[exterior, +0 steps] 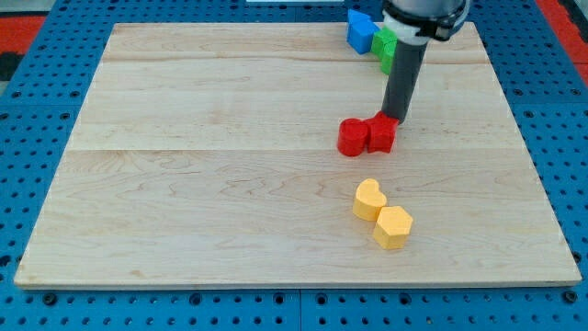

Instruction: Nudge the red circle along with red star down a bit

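My tip [393, 118] rests on the wooden board [184, 184], right of the board's centre, touching the upper right edge of the red star [382, 134], which lies at about 7 o'clock from the tip. The red circle [352, 138] sits pressed against the star's left side, at roughly 8 o'clock from the tip and a little farther off than the star; the two red blocks form a short row lying just right of the board's middle. The arm ends in a plain dark rod with no jaws at all, so nothing is clasped; the rod merely stands upright against the star. At about 6 o'clock from the red pair, apart from them, a yellow heart [368, 199] and a yellow hexagon [393, 226] touch one another, the hexagon lower and to the right. Near the board's top edge, at 12 o'clock from the tip, a blue block [360, 29] and a green block [384, 46] lie side by side, the green one partly hidden behind the rod.
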